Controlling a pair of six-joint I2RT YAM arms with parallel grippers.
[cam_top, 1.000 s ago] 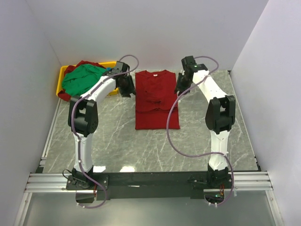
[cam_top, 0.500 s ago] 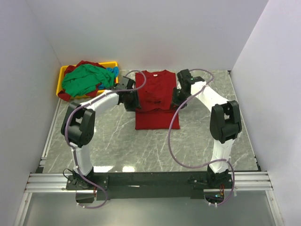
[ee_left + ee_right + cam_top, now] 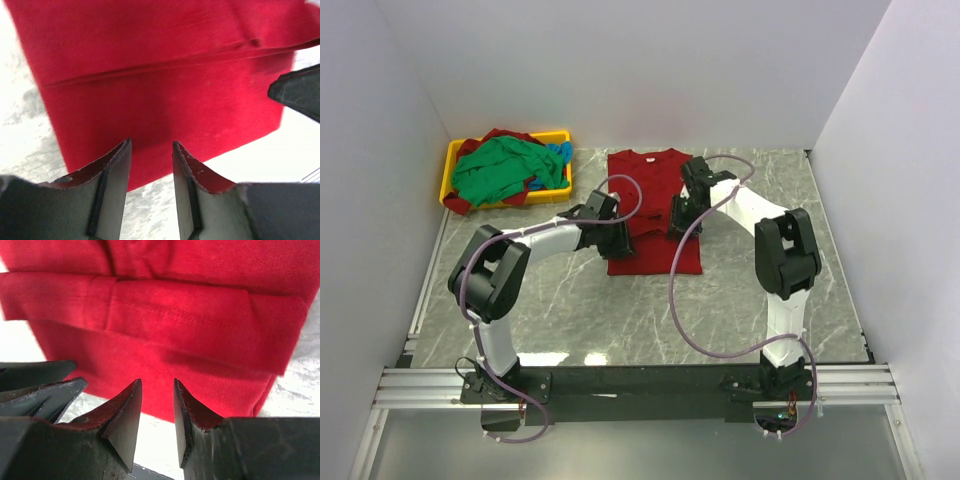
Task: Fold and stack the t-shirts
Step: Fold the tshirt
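Observation:
A deep red t-shirt (image 3: 650, 180) lies flat in the middle of the marble table, its sleeves folded in and a crease across its middle. My left gripper (image 3: 619, 242) is open and empty, low over the shirt's near left edge. In the left wrist view the left gripper (image 3: 150, 150) points at the red cloth (image 3: 160, 95) near its hem. My right gripper (image 3: 678, 216) is open and empty over the shirt's right side. In the right wrist view the right gripper (image 3: 157, 387) sits above the folded red cloth (image 3: 165, 315). More shirts, green (image 3: 495, 170), blue (image 3: 560, 152) and red (image 3: 506, 135), lie piled in the tray.
A yellow plastic tray (image 3: 450, 160) stands at the back left corner against the wall. White walls close in the table on the left, back and right. Each wrist view shows the other gripper's dark finger at its edge (image 3: 300, 95), (image 3: 40, 385).
Both arms have swung from the shirt's collar end toward me along its sides, and now sit lower over its near half. The shirt has not visibly shifted.

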